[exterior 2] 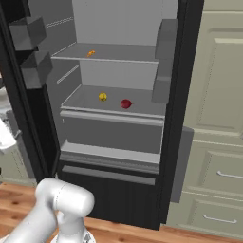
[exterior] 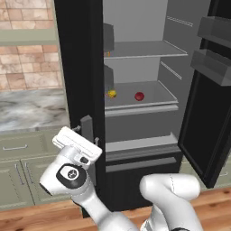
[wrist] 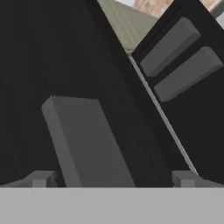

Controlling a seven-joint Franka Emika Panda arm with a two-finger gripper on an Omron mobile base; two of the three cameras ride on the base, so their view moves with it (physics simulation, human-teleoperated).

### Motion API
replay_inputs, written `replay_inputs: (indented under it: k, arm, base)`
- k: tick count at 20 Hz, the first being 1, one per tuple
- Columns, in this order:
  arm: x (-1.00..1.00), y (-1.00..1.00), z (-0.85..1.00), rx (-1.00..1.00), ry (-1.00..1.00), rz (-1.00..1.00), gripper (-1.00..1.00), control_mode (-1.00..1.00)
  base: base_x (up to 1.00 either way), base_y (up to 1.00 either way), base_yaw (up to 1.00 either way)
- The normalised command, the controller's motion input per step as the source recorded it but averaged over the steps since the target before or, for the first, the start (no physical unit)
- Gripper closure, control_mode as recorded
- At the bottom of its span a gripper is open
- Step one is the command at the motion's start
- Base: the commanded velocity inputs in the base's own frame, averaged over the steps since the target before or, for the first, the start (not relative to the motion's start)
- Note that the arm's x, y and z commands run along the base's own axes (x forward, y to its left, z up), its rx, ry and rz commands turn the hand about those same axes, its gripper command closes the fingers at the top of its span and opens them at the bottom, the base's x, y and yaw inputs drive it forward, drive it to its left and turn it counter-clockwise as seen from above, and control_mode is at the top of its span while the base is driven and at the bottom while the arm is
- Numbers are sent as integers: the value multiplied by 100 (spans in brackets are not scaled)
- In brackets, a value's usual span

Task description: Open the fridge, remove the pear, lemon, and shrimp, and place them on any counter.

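Black fridge (exterior: pixel 81 67) stands open; the gripper (wrist: pixel 111 179), jaws spread, straddles the grey handle (wrist: pixel 87 144). Next: swing the left door by it.

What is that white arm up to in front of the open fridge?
It is opening the fridge wider. Both doors stand open, and the arm's end effector sits open at the left door's grey handle, holding nothing. The food is untouched inside: the yellow lemon and dark-red pear sit apart on the middle shelf, and the small orange shrimp lies on the shelf above. The marble counter lies left of the fridge.
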Motion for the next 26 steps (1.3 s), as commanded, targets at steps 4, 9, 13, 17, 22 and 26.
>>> replay_inputs:
  k: [4,9,13,17,22,26]
  arm:
    - [44,88,42,2,-12,26,-100,-100]
    - [2,84,69,3,0,0,-100,-100]
    - [-85,67,68,0,0,5,-100,-100]
    - [-100,56,63,0,0,13,-100,-100]
    - [-82,11,38,6,13,16,-100,-100]
    - [3,-90,7,32,27,28,-100,-100]
  base:
    - [0,0,0]
    - [0,0,0]
    - [0,0,0]
    - [0,0,0]
    - [0,0,0]
    - [0,0,0]
